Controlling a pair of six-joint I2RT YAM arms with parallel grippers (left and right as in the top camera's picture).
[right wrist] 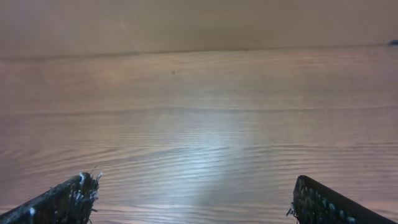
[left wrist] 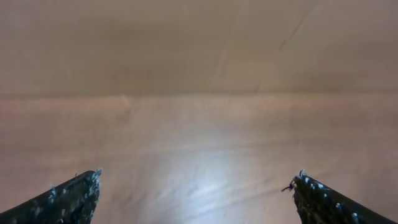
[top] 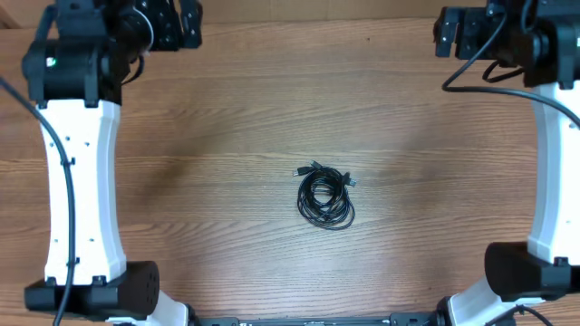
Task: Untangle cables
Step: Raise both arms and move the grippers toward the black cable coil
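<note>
From above, the black cables (top: 326,197) are lying coiled in the middle of the frame on the wooden table (top: 227,109). Left wrist view: the left gripper (left wrist: 199,176) is hanging wide open, holding nothing. Right wrist view: the right gripper (right wrist: 194,179) is gaping wide too, empty.

My left arm (top: 82,172) extended straight at left side, right arm (top: 555,163) mirrored at right side, well apart. My left gripper (left wrist: 196,180) spread wide, gripping nothing. My right gripper (right wrist: 193,182) likewise spread wide, gripping nothing.
</note>
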